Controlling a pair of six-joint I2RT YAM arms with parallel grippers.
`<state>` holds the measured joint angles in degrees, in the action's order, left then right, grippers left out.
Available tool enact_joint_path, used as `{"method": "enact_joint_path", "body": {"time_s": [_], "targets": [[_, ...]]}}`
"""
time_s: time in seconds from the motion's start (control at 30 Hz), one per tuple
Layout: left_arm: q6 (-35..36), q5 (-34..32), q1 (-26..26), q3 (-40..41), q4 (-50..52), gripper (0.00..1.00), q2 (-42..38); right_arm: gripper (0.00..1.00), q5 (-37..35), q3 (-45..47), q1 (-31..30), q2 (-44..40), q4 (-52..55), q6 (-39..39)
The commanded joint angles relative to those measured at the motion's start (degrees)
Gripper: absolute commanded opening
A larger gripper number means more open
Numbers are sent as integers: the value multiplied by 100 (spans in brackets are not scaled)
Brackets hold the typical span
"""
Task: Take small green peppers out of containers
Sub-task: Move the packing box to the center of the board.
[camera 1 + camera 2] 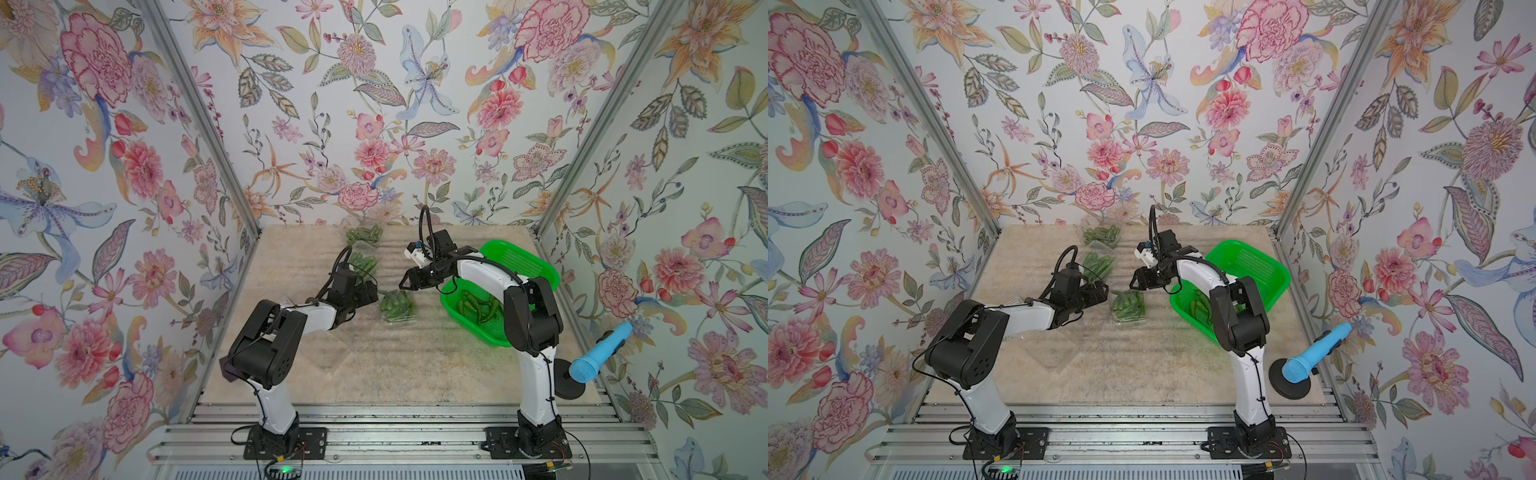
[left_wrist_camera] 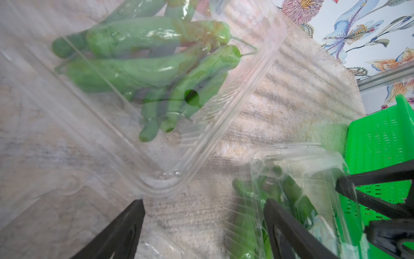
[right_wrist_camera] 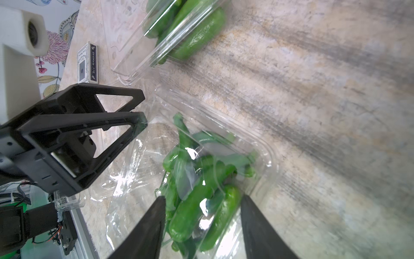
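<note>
As 1 container [image 1: 397, 307] of small green peppers [image 3: 195, 208] lies just beside the green basket [image 1: 519, 262], the step seems to be the approach: left gripper [image 2: 203, 201] wide open, right gripper [image 3: 202, 198] half open astride it, both empty; next, open its lid.

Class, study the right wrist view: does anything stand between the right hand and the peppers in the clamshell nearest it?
Seemingly yes: the clear plastic of the clamshell glints over the peppers, between them and the open right hand. Nothing else visible intervenes.
</note>
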<state>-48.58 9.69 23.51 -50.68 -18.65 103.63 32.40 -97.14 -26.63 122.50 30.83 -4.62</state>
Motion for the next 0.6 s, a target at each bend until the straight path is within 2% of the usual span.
{"method": "enact_joint_path", "body": {"time_s": [0.0,0.57], "targets": [[162,405,245,-118,184,83,166,55,748,-12,-230,199,63,181],[191,527,495,-97,205,72,180,55,1348,82,-181,386,61,410]]}}
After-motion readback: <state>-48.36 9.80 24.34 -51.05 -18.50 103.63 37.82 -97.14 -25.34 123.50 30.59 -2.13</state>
